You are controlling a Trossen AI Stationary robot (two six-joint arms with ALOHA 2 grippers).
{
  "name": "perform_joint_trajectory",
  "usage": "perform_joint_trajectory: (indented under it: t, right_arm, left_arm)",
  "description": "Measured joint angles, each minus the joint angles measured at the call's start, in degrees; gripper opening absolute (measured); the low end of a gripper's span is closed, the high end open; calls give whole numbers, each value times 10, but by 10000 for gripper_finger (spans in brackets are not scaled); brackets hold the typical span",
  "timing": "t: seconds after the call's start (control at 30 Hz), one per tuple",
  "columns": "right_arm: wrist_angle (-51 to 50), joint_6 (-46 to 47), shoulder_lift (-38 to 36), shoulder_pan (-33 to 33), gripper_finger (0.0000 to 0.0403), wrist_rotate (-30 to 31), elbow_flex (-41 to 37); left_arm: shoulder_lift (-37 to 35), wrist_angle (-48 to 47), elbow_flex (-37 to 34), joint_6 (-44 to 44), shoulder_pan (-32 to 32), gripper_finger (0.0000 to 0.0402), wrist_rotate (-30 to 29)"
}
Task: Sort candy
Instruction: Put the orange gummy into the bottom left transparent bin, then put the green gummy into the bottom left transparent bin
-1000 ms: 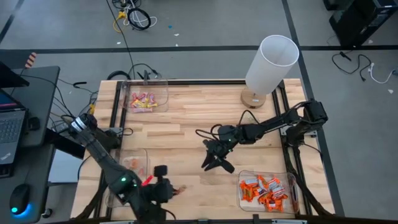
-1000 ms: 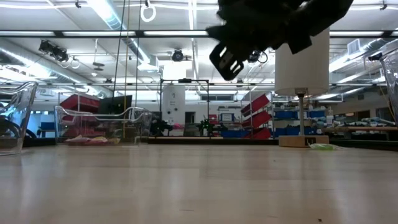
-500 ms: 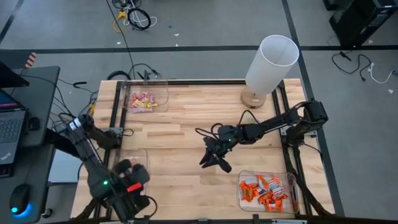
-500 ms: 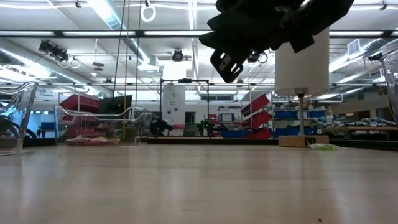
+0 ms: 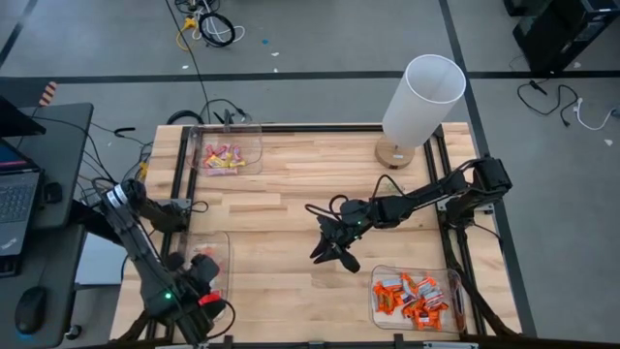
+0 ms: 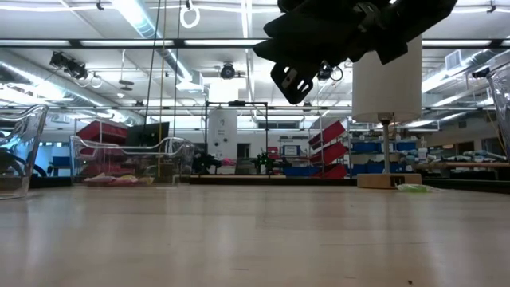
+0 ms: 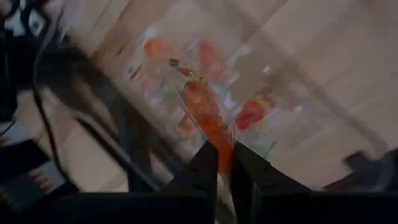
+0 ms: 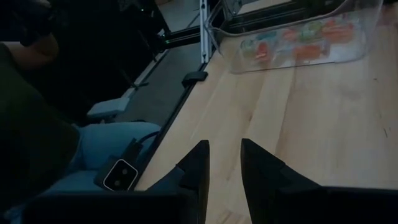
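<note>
L gripper (image 7: 224, 163) pinching orange candy (image 7: 208, 118) over clear bin (image 5: 225, 242), table's 7 o'clock. Best centre above contents, open fully, lift straight. R gripper (image 5: 327, 254) mid-table, empty, fingers parted.

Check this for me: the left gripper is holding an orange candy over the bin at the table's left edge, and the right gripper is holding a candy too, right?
Only the last part is wrong. The right gripper holds nothing: the right wrist view shows only bare table between its parted fingers. The left gripper does pinch an orange candy over the left-edge bin, as the left wrist view shows.
</note>
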Motion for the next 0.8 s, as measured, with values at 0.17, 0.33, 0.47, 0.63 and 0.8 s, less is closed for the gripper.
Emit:
perform_joint_trajectory:
  t: [0.17,0.33,0.47,0.63,0.8]
  right_arm:
    - [0,11,0,-3,77,2,0]
    - [-4,44,0,-15,77,7,0]
    - [-11,59,0,-26,77,8,0]
    - [-13,61,0,-32,77,8,0]
    - [-15,65,-1,-34,77,8,0]
  left_arm:
    - [0,8,-30,-4,-2,73,21]
    - [0,9,-42,-12,-4,115,20]
    - [0,10,-50,-13,-8,143,19]
    - [0,10,-52,-15,-9,168,20]
    - [0,9,-52,-14,-9,189,17]
